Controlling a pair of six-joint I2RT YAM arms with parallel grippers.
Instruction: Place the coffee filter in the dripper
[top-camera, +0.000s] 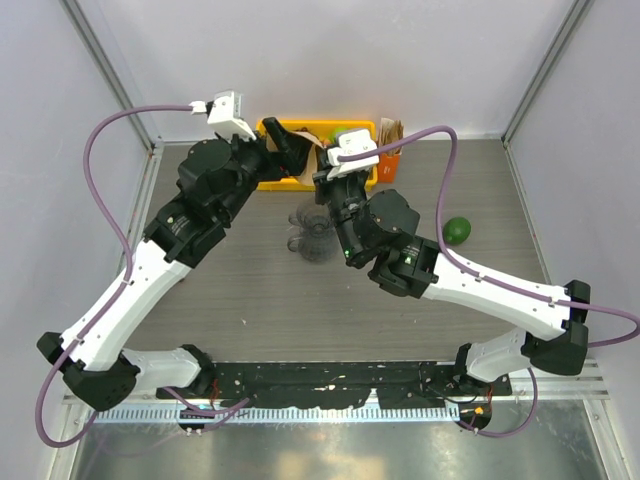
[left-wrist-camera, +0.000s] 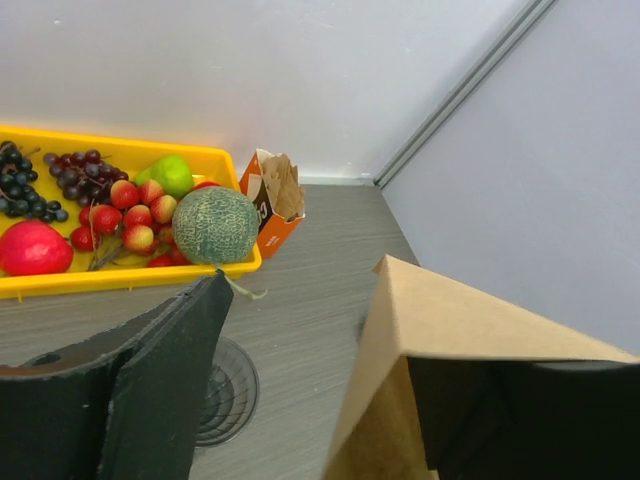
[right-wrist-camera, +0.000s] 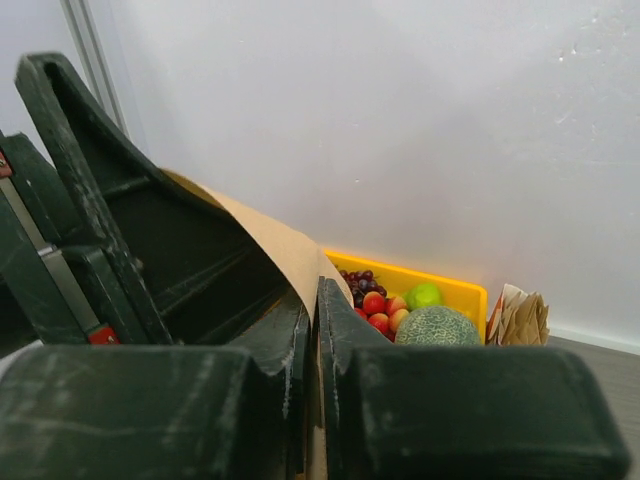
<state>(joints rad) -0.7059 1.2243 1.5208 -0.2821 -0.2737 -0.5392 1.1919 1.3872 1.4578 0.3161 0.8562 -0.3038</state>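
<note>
**Filter in the right claw, dripper on the table**

One coffee filter (left-wrist-camera: 450, 320) is in view. It is thin tan paper, matte and smooth, with a straight folded edge rising to a point. The right gripper (right-wrist-camera: 318, 300) has its two dark fingers closed almost together on an edge of the sheet. The left gripper (left-wrist-camera: 305, 290) stands wide apart, and the filter lies against one of its black fingers while the other finger is clear of it. The paper is off the table (top-camera: 250, 290), up between the two claws.

One dripper (top-camera: 312, 232) stands on the grey wood-grain table, just in front of the claws. It is a clear, smoky, ribbed round cup. The left wrist view shows only part of its ribbed rim, low between the fingers.

One yellow plastic tray (left-wrist-camera: 120, 278) sits at the back wall. It holds one netted green melon (left-wrist-camera: 215, 225), dark grapes, several small red fruits, one green fruit, and one larger red fruit cut off by the frame edge. One orange box (left-wrist-camera: 280, 232) of brown papers stands just beside the tray. One small green fruit (top-camera: 457, 231) lies alone to the right.

From above, the arms hide nearly all of the filter, and its lower end runs out of both wrist views.
</note>
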